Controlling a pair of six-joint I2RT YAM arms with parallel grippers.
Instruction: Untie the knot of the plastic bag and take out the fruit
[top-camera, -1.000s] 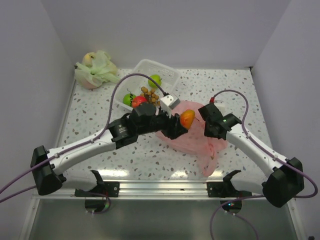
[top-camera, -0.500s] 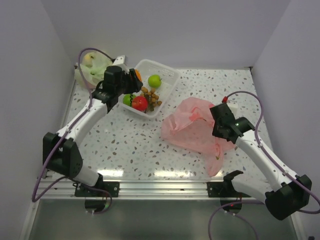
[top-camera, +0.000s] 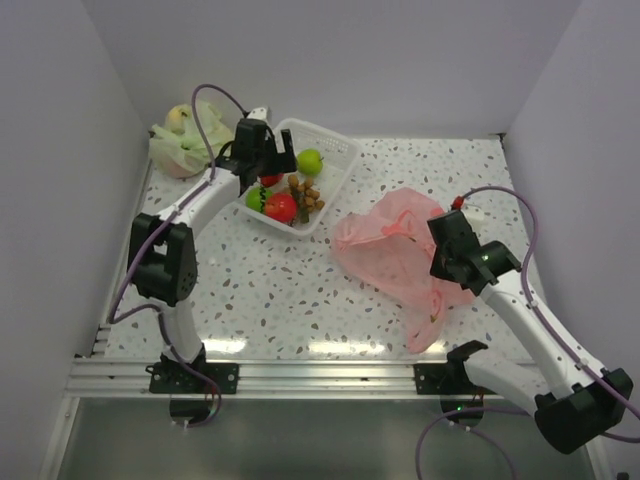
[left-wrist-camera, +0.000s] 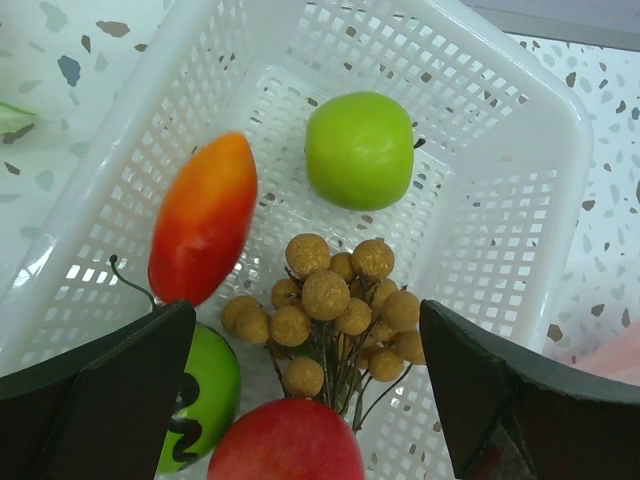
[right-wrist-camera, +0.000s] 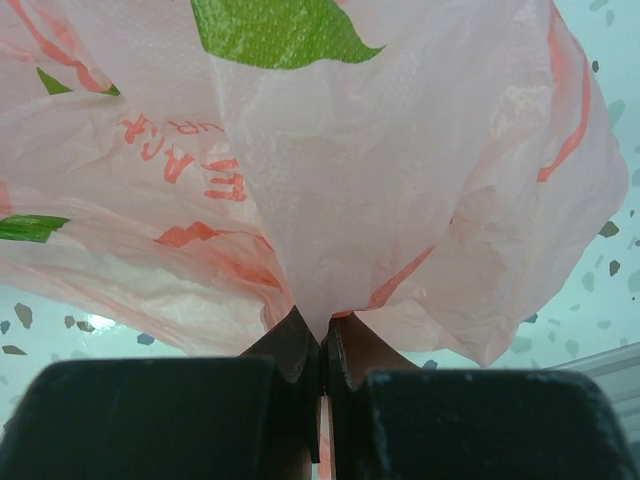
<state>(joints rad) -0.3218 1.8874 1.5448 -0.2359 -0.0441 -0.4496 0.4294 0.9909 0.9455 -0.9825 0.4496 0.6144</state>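
Observation:
My left gripper (top-camera: 272, 165) hangs open and empty over the white basket (top-camera: 336, 160). In the left wrist view the gripper (left-wrist-camera: 305, 400) has wide-apart fingers (left-wrist-camera: 100, 400). Below them lie a red-orange fruit (left-wrist-camera: 203, 218), slightly blurred, a green apple (left-wrist-camera: 360, 150), brown berries (left-wrist-camera: 330, 305), a second green fruit (left-wrist-camera: 205, 385) and a red fruit (left-wrist-camera: 290, 445). My right gripper (top-camera: 450, 258) is shut on a fold of the pink bag (top-camera: 390, 250), which it holds up off the table. The right wrist view shows the gripper (right-wrist-camera: 322, 345) pinching the bag (right-wrist-camera: 350, 180). No knot shows.
A pale green knotted bag (top-camera: 188, 138) with fruit inside sits at the back left corner, just left of the basket. White walls close in the left, back and right. The pink bag's tail (top-camera: 425, 325) trails toward the front rail.
My left arm swung from the pink bag to the basket with the red-orange fruit and let it go there. My right gripper shifted slightly right and nearer, keeping hold of the bag.

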